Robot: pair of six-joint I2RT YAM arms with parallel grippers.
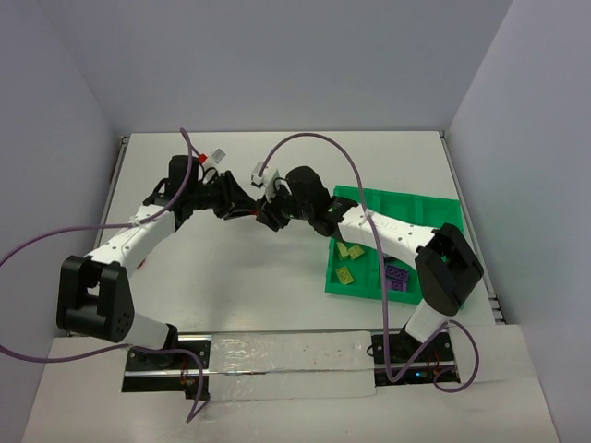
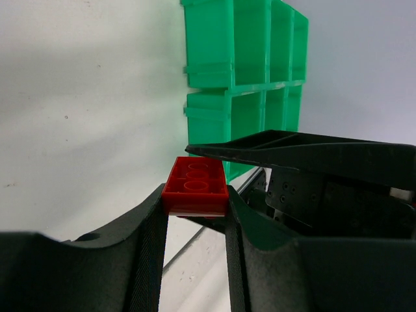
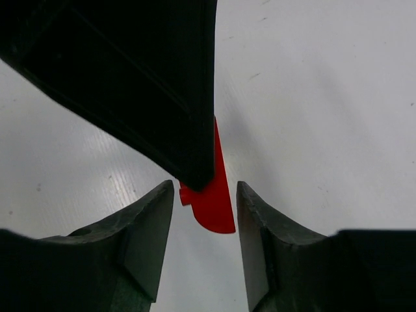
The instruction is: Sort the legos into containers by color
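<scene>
No legible text, labels or numbers visible.

One red brick (image 2: 195, 185), two purple bricks (image 1: 398, 274), two or three yellow-green bricks (image 1: 345, 275) partly hidden, one green tray (image 1: 434, 208), two arms, left arm (image 1: 129, 235) and right arm (image 1: 392, 231), two white plugs, one red-tipped, two purple cables (image 1: 309, 137)

The lego (image 2: 195, 187) and tray (image 2: 209, 39) are glossy plastic; the table (image 2: 84, 117) looks matt.
</scene>
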